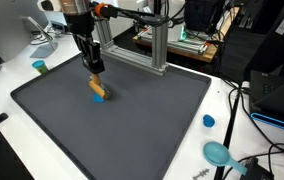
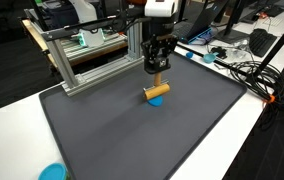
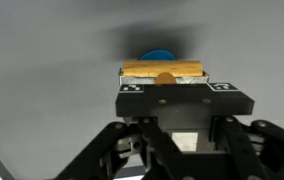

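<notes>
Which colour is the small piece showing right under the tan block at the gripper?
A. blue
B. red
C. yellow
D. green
A: in both exterior views a blue piece peeks out beneath the tan block, which the gripper grips over the dark mat.

Two high cameras look down from different corners of the table (image 2: 262,130), and both show you most of the dark mat (image 2: 132,130). Your wrist camera looks straight down at it, very close.
</notes>
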Robot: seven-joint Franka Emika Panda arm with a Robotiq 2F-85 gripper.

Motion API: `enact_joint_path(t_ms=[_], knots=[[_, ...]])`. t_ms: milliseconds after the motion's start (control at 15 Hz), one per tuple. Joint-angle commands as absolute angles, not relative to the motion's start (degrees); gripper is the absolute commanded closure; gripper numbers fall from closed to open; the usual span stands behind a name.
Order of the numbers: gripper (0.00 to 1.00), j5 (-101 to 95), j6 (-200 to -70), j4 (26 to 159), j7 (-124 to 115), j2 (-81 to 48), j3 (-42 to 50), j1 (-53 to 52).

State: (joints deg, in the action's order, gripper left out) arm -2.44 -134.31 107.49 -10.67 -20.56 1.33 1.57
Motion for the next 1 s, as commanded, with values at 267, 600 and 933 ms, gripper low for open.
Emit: enact_joint_path(t_ms=[267, 600, 933], knots=[[0.78, -4.04, -134.81, 105.49, -11.91, -24.09, 3.9, 0.49], [0.78, -7.99, -131.13, 104.14, -14.28, -26.3, 5.86, -1.54], [0.78, -11.04, -128.3, 102.93, -15.7, -27.63, 6.44, -3.13]])
